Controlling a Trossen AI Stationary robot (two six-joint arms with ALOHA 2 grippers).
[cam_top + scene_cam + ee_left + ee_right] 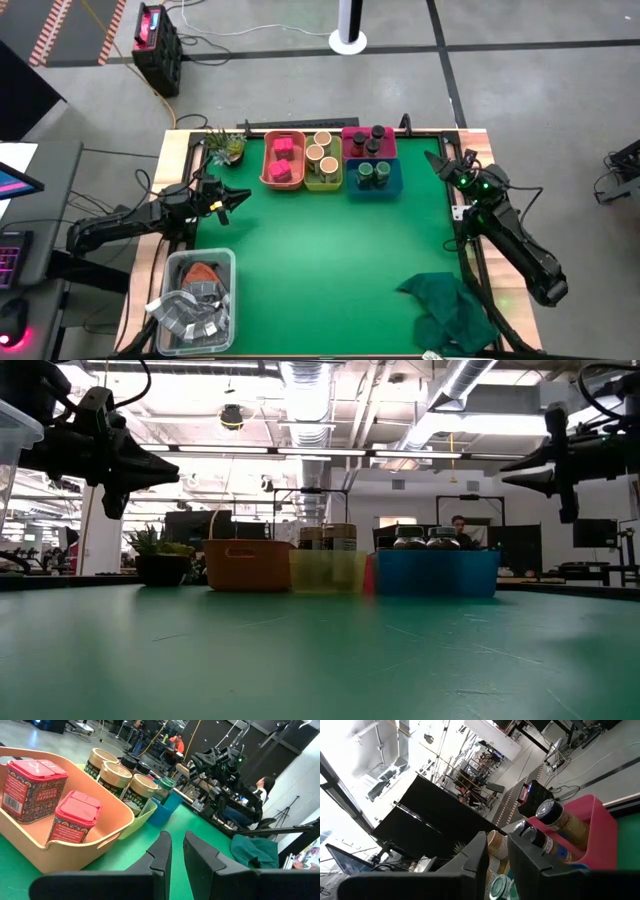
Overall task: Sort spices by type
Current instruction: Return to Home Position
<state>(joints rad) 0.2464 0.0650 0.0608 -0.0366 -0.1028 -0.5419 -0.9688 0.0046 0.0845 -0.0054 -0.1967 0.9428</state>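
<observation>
High view of a green-matted tabletop on a pale wooden frame, over grey concrete floor with trailing cables. From table height, an open workshop beyond: white ducts, strip lights, dark partitions, a seated person far back.

Ranged side by side along the far edge: orange bin with two boxes; yellow-green bin with three tan jars; pink bin with three dark jars; just in front of it, blue bin with two green jars. Every spice binned by type.

Left gripper at the left edge, right gripper at the right edge, both raised off the mat, fingers drawn together on nothing.

Pink bin all but hidden behind its neighbours from table height. Clear tub at the near left corner, contents hard to make out beyond silvery wrappers. Crumpled cloth at the near right corner; small plant at the far left.

Smooth plastic bins with rounded corners and slot handles. Squared boxes, patterned red sides under pink flip lids. Round jars under flat tan tops.
</observation>
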